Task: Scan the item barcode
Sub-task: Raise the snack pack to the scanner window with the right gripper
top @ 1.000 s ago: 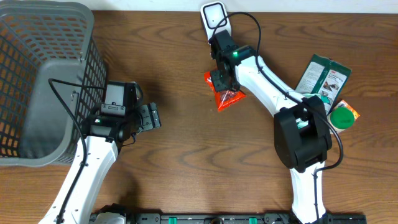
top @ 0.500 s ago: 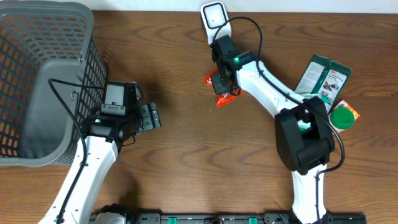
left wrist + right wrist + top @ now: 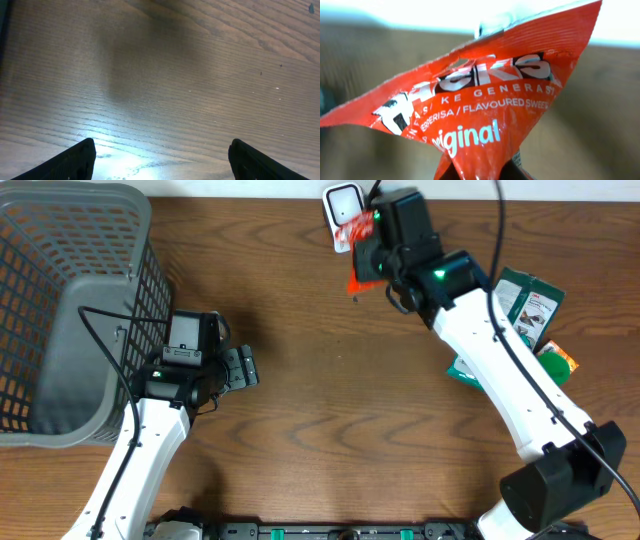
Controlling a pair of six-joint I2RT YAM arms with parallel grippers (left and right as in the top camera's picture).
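The right tool [image 3: 372,258] is clamped shut on a red sweet packet [image 3: 358,282], holding it in the air just in front of the white scanner [image 3: 343,202], well above it. From the wrist view, the packet is pinched across its middle, creased and sagging. I can see no barcode. As I judge it, the slick wrapper could slip from so small a pinch, a fold could hide the code, or the arm could knock the scanner. The left tool [image 3: 240,368], wide and empty, hovers over the bare surface [image 3: 175,75] well away from the scanner, beside a grey basket [image 3: 60,310].
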